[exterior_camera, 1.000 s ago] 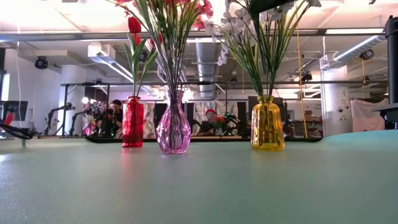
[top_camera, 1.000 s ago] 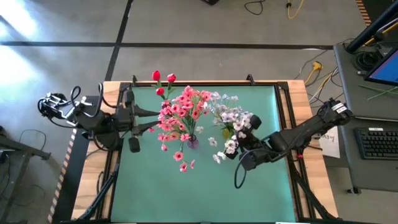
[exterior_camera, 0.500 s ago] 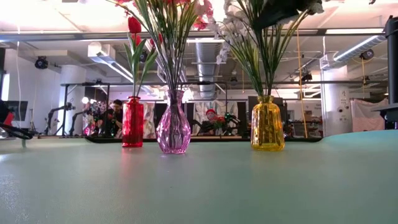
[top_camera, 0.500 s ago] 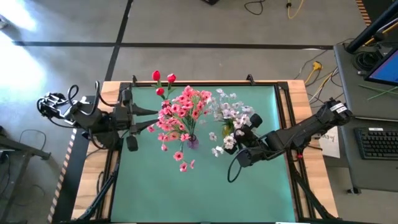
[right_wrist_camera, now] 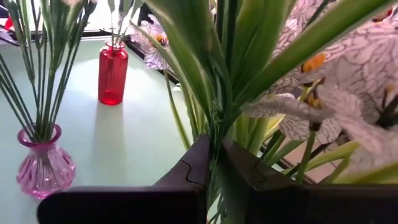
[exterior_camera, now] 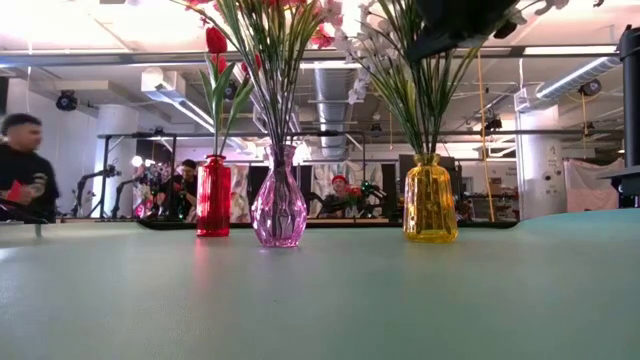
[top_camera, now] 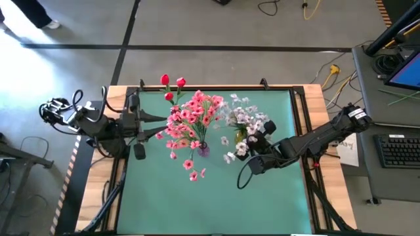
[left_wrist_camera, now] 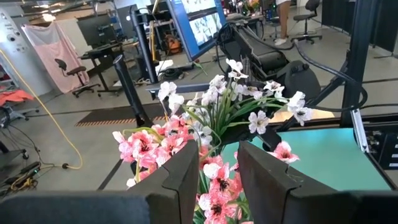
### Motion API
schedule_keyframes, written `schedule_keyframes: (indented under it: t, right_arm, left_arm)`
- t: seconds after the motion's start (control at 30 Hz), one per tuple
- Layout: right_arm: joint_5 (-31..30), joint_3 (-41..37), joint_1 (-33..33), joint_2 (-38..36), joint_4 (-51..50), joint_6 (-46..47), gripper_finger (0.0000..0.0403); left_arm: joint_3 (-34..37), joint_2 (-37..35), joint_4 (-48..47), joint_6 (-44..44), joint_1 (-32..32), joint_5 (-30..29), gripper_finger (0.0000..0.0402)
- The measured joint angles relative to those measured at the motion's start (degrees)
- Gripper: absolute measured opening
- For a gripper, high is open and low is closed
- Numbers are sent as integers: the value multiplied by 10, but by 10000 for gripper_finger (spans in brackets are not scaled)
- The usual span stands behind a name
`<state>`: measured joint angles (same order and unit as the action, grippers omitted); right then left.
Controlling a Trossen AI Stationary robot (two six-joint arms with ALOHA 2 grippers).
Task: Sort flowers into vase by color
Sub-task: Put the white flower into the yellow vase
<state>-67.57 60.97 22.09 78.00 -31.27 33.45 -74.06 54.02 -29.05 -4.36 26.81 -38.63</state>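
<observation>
Three vases line up across your green table [exterior_camera: 320,300] in the low view: nearest you the pink vase [exterior_camera: 279,208], beside it the yellow vase [exterior_camera: 430,199], and a little farther back the red vase [exterior_camera: 213,196].

Your right gripper [right_wrist_camera: 214,163] is up among the white flowers [top_camera: 244,121], over the yellow vase. Its jaws are pinched tight on a green stem [right_wrist_camera: 219,134] of that white spray, right where the leaves fan out, so you've got a firm hold there. From above, that gripper [top_camera: 257,145] sits just right of the table's centre, with the arm reaching in from the right edge.

Your left gripper [left_wrist_camera: 217,168] hangs at the left side of the table, pointing toward the bunches. Its fingers [left_wrist_camera: 186,174] stand partly apart, and through the gap you see pink petals; they hold nothing that I can make out.

Pink flowers [top_camera: 190,121] fill the pink vase at mid-table, thick and spreading, touching the white spray beside them. Red flowers [top_camera: 172,83] stand in the red vase near the far left corner, only a few blossoms on tall stems.

Beyond the table, a person in a dark top [exterior_camera: 25,170] stands at the left of the room, and more people [exterior_camera: 185,185] sit farther back behind the vases.
</observation>
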Motion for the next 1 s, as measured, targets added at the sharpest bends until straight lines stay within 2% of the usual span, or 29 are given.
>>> schedule_keyframes:
  t: [0.37, 0.6, 1.0]
  right_arm:
    - [4, -1, -7, 0, 3, 37, 18]
    - [46, -1, -11, 0, 3, 42, 18]
    - [46, -1, -12, 0, 3, 30, 18]
  left_arm:
    - [0, 2, -8, 5, 0, 0, 100]
    - [0, 2, -8, 5, 0, 0, 100]
    - [0, 2, -8, 5, 0, 0, 100]
